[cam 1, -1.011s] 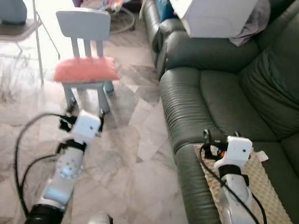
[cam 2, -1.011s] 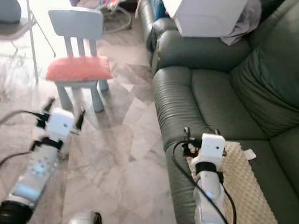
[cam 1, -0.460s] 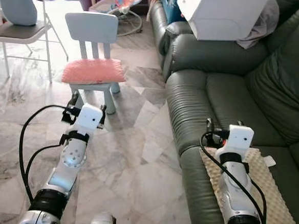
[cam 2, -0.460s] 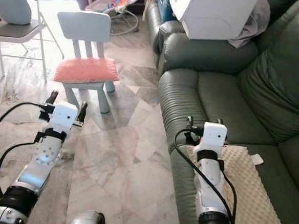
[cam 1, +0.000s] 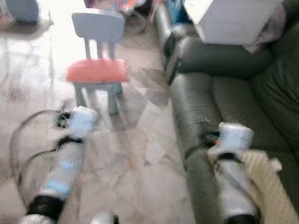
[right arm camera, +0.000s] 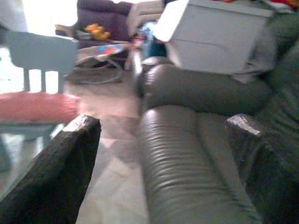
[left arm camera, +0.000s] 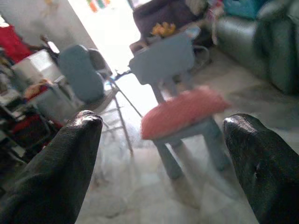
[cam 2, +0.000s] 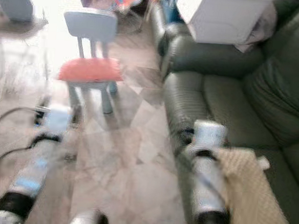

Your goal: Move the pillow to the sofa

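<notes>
On your far left, a grey chair (left arm camera: 88, 77) with thin metal legs stands on the glossy, veined marble floor (cam 1: 136, 157). Your left gripper (left arm camera: 163, 154) hangs over that floor, fingers (left arm camera: 56, 168) spread wide and empty, aimed at the small pale-blue child's chair (cam 1: 99, 29).

The pillow (cam 1: 97, 70) lies flat on that chair's seat, short of the sofa. It is a soft, flattish, coral-pink rectangle with a nubby surface, and its long axis runs across the seat, side to side as you face it. The head views are blurred, so finer detail of its cover cannot be made out.

Behind the chair sits a colourful baby bouncer (right arm camera: 100, 51) on a curved frame.

To the right, the dark green leather sofa (cam 1: 227, 97) shows a ribbed, rounded seat front and plump armrest. Your right gripper (right arm camera: 163, 140) hovers above the seat edge, its fingers (right arm camera: 60, 158) likewise parted and holding nothing. A beige, bumpy-textured cloth (cam 1: 267, 192) is draped over the cushion beside your right arm. A white boxy bin (cam 1: 233, 18) rests on the far armrest, against a grey bundle of fabric (cam 1: 270, 33).
</notes>
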